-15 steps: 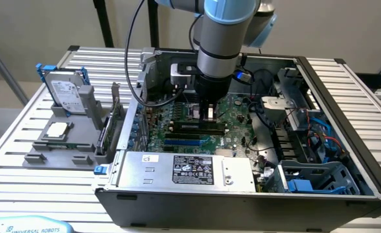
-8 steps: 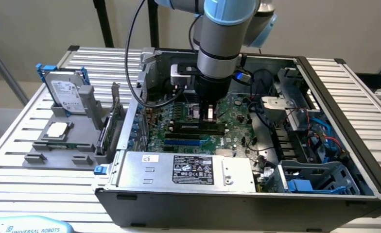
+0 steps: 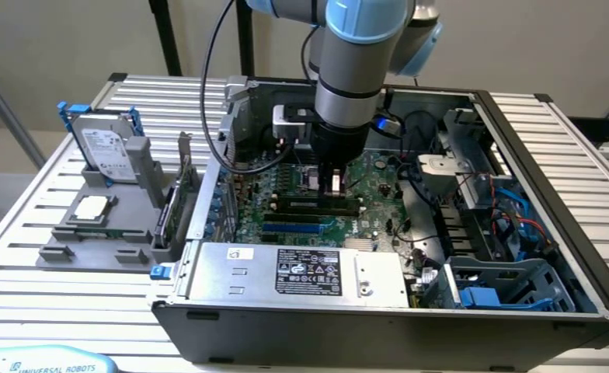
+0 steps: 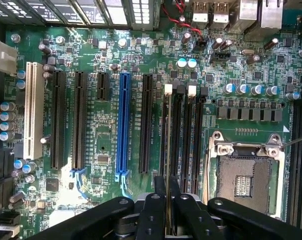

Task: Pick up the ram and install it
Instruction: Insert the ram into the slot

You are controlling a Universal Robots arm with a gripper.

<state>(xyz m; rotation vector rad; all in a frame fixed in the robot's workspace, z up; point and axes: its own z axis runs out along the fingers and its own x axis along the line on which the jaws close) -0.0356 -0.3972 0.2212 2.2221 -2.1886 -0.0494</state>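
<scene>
Hand [image 4: 167, 210] nearly closed, pinching the ram [image 4: 167, 165] edge-on, upright above the memory slots [image 4: 183, 140] beside the empty CPU socket [image 4: 246, 180]. Pick-up looks done; the ram appears not yet seated, the slot latches not clipped.

Even bright light, soft shadows inside case — wrist view sharp, mild glare
</scene>
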